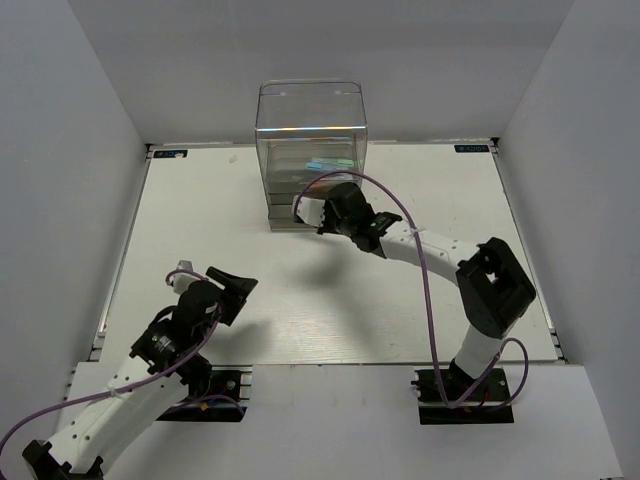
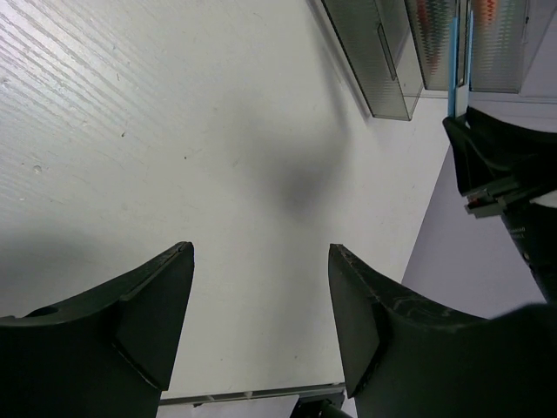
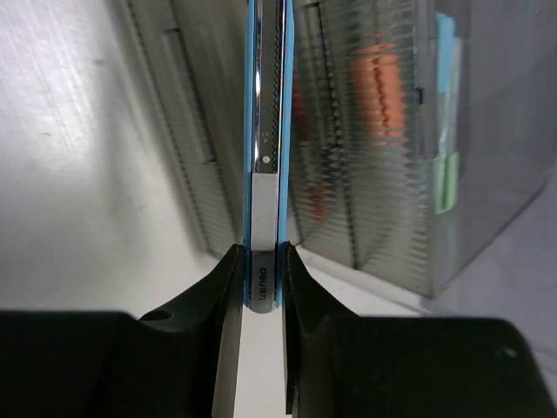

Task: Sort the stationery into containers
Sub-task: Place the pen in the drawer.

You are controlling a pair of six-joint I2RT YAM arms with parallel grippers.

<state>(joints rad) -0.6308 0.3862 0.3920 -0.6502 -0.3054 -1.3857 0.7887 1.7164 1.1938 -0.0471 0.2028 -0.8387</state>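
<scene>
My left claw [image 2: 261, 254] hung low over the white worktop [image 1: 200, 220] at the near left. Its two dark fingers were spread wide with nothing between them. At the far middle of the worktop stood the tall clear drawer unit [image 1: 311, 130], smoky-tinted and rounded at the top. Through its ribbed drawer fronts I could make out an orange marker [image 3: 383, 87], a light blue marker [image 3: 446, 52] and a mint-green marker [image 3: 446, 178] inside, all blurred by the plastic. I could not tell which drawer held which. From the near right, my right arm lay stretched across to the front of the unit. There my right claw [image 3: 261, 261] was pressed tight onto the thin blue utility knife [image 3: 263, 131], pinching it by its near end. The knife stuck straight out from between the fingers, with its silver blade track facing my wrist camera. Its far end lay right up by the drawer fronts, though I could not tell whether it touched them.
</scene>
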